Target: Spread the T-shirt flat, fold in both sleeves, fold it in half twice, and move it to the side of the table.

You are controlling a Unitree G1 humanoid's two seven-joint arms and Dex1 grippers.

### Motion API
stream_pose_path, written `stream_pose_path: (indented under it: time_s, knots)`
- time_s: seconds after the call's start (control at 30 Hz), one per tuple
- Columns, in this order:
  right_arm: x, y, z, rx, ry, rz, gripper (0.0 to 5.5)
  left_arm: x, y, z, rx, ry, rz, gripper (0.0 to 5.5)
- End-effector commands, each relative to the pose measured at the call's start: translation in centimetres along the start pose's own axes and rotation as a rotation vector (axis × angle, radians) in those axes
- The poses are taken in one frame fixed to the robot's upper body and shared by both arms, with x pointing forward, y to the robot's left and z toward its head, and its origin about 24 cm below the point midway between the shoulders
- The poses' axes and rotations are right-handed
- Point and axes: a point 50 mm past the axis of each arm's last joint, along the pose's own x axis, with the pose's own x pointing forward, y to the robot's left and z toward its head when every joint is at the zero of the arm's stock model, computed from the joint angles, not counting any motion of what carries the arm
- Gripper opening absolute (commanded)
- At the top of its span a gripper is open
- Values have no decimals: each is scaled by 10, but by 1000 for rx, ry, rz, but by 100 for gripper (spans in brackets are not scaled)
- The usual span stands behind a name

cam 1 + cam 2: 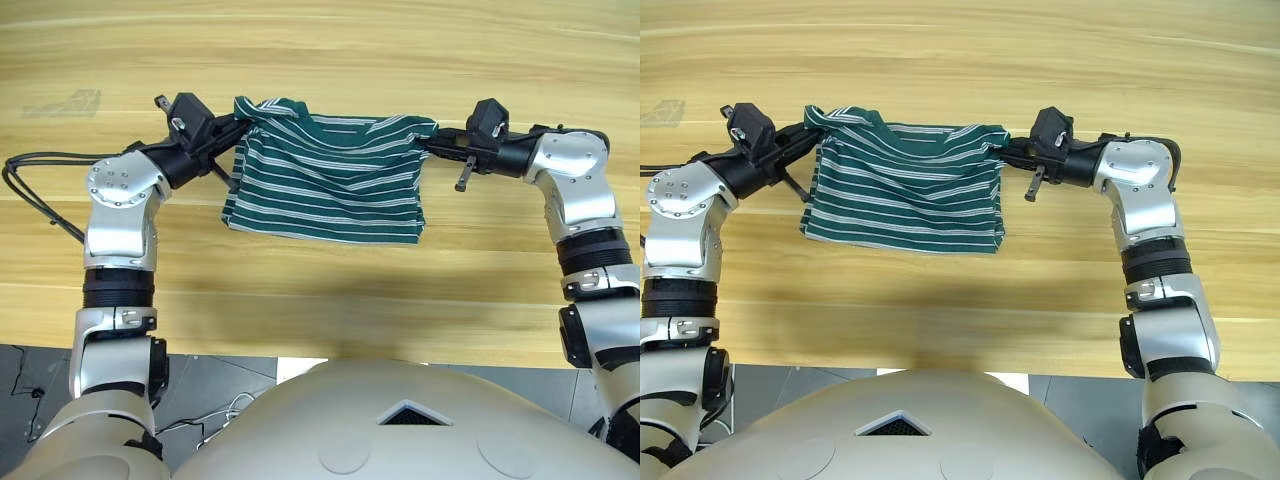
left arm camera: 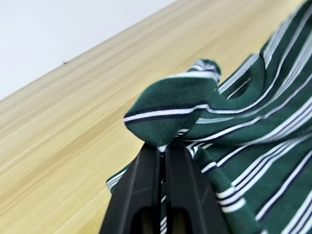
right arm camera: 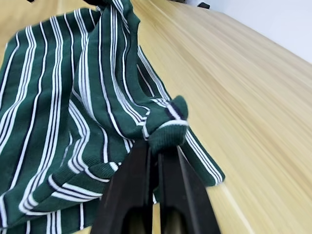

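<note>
A dark green T-shirt point(image 1: 325, 180) with white stripes hangs folded between my two grippers above the wooden table point(image 1: 320, 60). My left gripper point(image 1: 238, 125) is shut on the shirt's upper left corner, where the cloth bunches over the closed fingers point(image 2: 158, 161). At the upper right corner my right gripper point(image 1: 428, 140) is shut on the T-shirt point(image 3: 73, 97) too, its black fingers point(image 3: 148, 175) pinching a rolled hem. The lower edge of the shirt droops toward the table.
The table's light wood runs wide on all sides of the shirt, and its near edge point(image 1: 200, 352) lies close to me. Black cables point(image 1: 40, 190) trail over the table at the left.
</note>
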Motion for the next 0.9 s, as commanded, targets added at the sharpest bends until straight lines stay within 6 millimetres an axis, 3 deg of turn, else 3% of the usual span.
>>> stream_pose_path:
  time_s: [0.03, 0.17, 0.47, 0.67, 0.8, 0.9]
  knots:
    - [5, -13, -3, -14, 27, -53, 0, 3, 5, -3, 2, -11, 53, 2]
    - [9, -21, -8, -6, 48, -125, 0, 0, 10, -7, -34, -35, 102, 2]
    - [15, -24, -21, 43, 49, -302, 169, 8, 26, -26, -123, 50, 369, 148]
    - [4, -25, -36, 6, 117, -446, 172, 20, 18, -29, -141, 32, 419, 241]
    - [6, -30, -27, -107, 120, -463, 172, 12, 29, -2, -138, -140, 531, 302]
    - [25, -31, -6, -193, 66, -421, 172, 0, 35, 27, -113, -280, 603, 321]
